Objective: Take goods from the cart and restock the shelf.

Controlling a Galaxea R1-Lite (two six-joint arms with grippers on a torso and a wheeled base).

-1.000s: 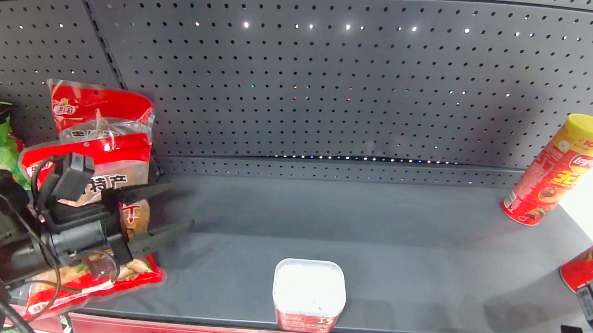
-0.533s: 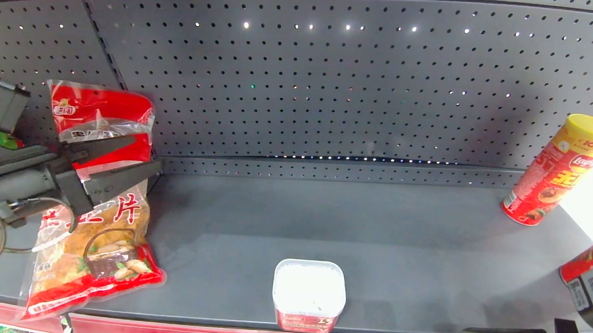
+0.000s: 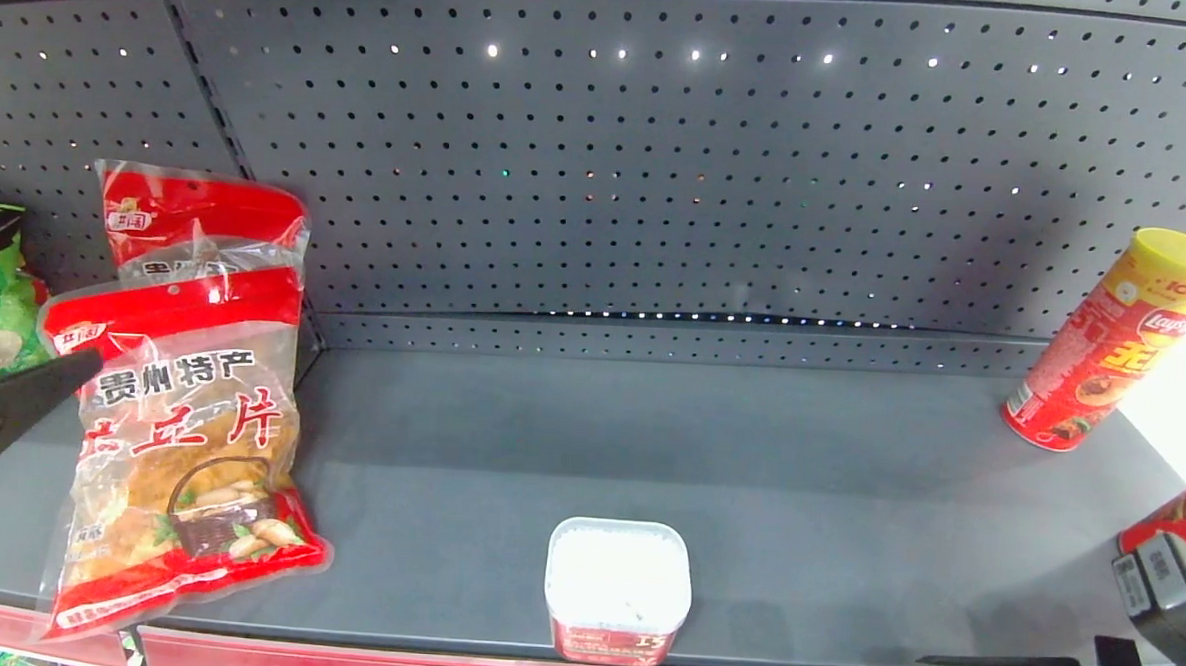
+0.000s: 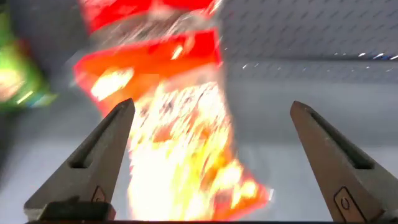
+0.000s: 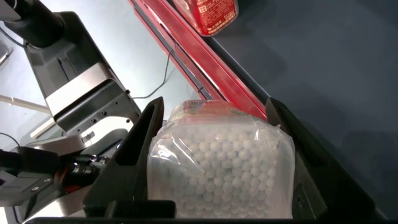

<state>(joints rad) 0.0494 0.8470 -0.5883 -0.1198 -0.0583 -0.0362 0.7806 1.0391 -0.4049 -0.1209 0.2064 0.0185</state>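
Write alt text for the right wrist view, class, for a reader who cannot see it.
The right gripper holds a clear pack of small white balls between its two black fingers, just in front of the red front edge of the grey shelf. A red-labelled tub stands on the shelf near that edge.

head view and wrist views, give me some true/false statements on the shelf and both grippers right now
1. The left gripper is open and holds nothing. True.
2. The right gripper is empty. False: it is shut on a clear packet of small white balls.
3. The white-lidded tub stands against the back panel of the shelf. False: it stands at the front edge.
4. A yellow-lidded can is at the shelf's right end. True.
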